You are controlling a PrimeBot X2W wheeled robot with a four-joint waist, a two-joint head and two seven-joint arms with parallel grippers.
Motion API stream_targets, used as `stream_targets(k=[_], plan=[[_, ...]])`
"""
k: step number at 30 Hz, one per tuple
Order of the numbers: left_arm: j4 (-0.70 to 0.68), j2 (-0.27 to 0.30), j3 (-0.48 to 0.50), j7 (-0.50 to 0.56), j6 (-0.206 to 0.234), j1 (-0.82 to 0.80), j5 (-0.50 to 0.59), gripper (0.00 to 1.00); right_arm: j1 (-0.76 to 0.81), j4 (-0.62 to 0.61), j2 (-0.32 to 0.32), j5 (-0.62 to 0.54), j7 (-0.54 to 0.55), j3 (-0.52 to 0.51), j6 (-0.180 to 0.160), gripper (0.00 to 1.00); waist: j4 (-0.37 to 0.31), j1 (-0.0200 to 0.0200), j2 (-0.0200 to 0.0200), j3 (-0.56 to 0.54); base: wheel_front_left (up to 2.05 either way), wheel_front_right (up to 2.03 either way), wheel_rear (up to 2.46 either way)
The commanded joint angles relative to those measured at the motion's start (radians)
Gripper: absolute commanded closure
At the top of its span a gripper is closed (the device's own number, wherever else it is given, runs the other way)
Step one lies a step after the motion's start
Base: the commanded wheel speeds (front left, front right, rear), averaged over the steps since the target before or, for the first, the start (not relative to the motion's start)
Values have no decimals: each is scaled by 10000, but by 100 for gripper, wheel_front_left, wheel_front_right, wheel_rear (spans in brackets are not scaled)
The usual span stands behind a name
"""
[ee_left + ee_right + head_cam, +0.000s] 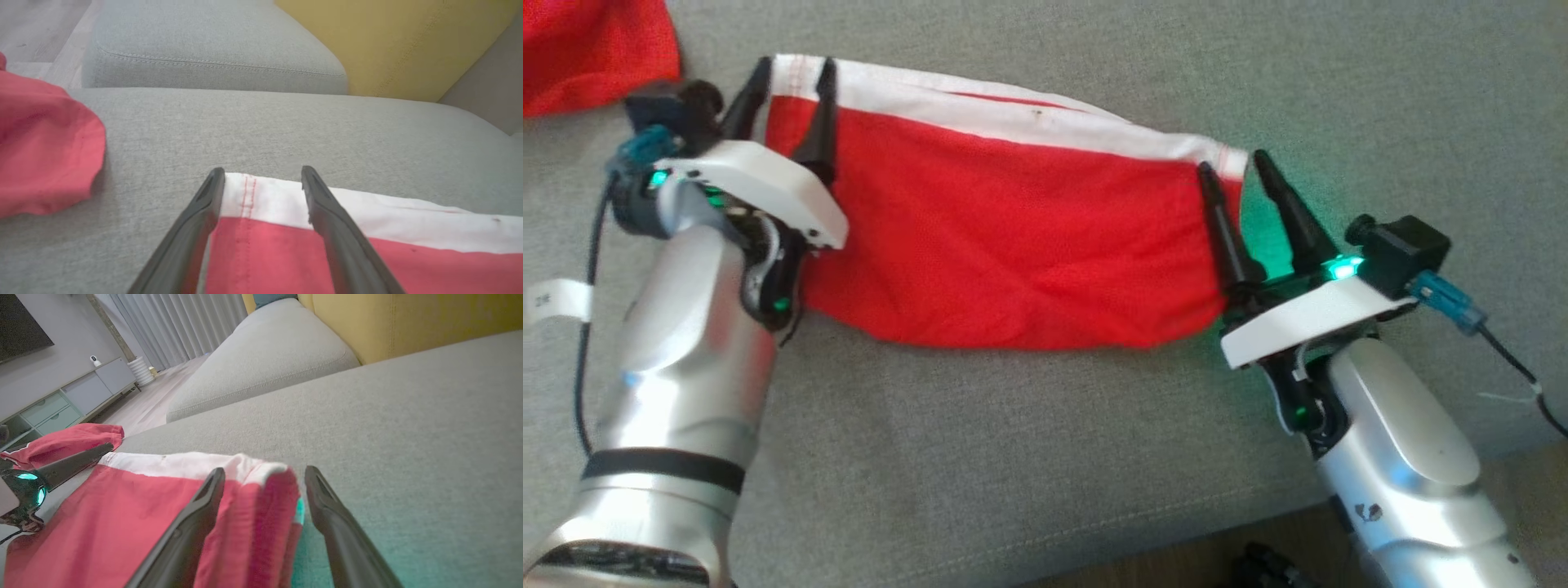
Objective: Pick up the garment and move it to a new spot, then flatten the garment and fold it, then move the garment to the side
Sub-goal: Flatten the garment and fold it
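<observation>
Garment (1013, 237), red w/ white band (1013, 114) along far edge, creased, spread across mid grey sofa seat (1013, 457). L gripper (795, 73) at far-left corner, fingers apart, straddling band, not clamped. R gripper (1232, 163) at far-right corner, fingers apart, one over cloth, other just off edge. Second red cloth (588, 49) far left, apart from garment.
</observation>
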Motion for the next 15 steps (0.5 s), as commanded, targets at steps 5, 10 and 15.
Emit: stream_targets(k=[5, 10, 15], plan=[[-408, 163, 42, -120, -88, -11, -58, 0, 424, -403, 144, -549, -147, -409, 73, 0, 161, 0, 0, -410, 0, 0, 0], [-873, 275, -70, 69, -51, 705, -122, 0, 1039, -906, 224, -1174, 102, -1153, 73, 0, 272, 0, 0, -844, 0, 0, 0], [-1805, 566, -50, 745, 202, 1957, -351, 0, 1787, -1898, 367, -1850, 673, -1983, 73, 0, 347, 0, 0, -1311, 0, 0, 0]])
